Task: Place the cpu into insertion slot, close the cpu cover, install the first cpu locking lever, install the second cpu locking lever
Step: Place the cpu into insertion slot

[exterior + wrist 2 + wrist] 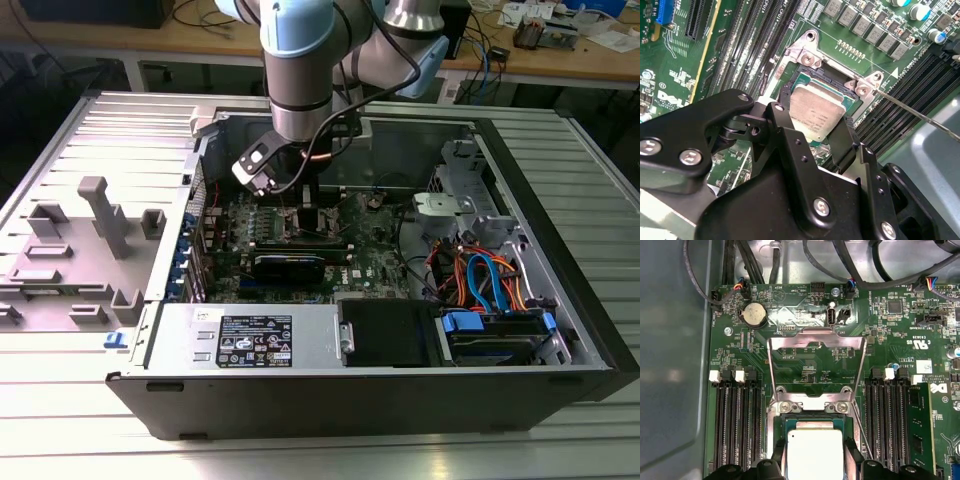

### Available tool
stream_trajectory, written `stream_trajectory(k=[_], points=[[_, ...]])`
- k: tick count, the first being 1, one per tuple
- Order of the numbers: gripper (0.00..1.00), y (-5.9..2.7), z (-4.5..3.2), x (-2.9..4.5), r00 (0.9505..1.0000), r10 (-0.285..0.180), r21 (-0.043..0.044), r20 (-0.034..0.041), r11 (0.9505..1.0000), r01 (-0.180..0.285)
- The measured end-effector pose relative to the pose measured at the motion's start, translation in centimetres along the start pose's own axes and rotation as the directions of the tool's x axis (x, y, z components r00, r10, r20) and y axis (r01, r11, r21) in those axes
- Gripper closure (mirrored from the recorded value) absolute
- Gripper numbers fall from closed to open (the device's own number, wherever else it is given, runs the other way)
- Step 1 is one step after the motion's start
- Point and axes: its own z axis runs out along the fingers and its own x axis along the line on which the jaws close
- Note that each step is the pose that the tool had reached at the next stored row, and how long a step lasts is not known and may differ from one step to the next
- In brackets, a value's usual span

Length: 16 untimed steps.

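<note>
In both wrist views the cpu (pixel 816 111) (pixel 814 454), a flat silvery square, sits between my gripper's black fingers (pixel 785 122), which press on two opposite edges. My gripper (pixel 815 131) (pixel 815 469) (pixel 300 212) is shut on it, low inside the open computer case. The chip is level over the insertion slot (pixel 812 75) (pixel 810 421), whose dark frame and silvery rim show just beyond it. I cannot tell whether it rests in the socket. The cpu cover (pixel 815 342), a thin metal frame with a window, stands swung open behind the slot. A thin wire locking lever (pixel 912 109) (pixel 860 427) sticks out beside the socket.
Long black memory slots (pixel 737 425) (pixel 887 425) flank the socket on both sides. Black cables (pixel 850 262) run along the case wall past the board. In the exterior view a power supply (pixel 250 335) and a drive bay with blue and orange cables (pixel 485 285) fill the near side of the case.
</note>
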Motion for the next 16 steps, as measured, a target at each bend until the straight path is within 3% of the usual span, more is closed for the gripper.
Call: stream_trajectory(k=[16], points=[[0.45, -0.04, 0.39, 0.0, 1.0, 0.0, 0.0001, 0.0, 1.0, 0.0]])
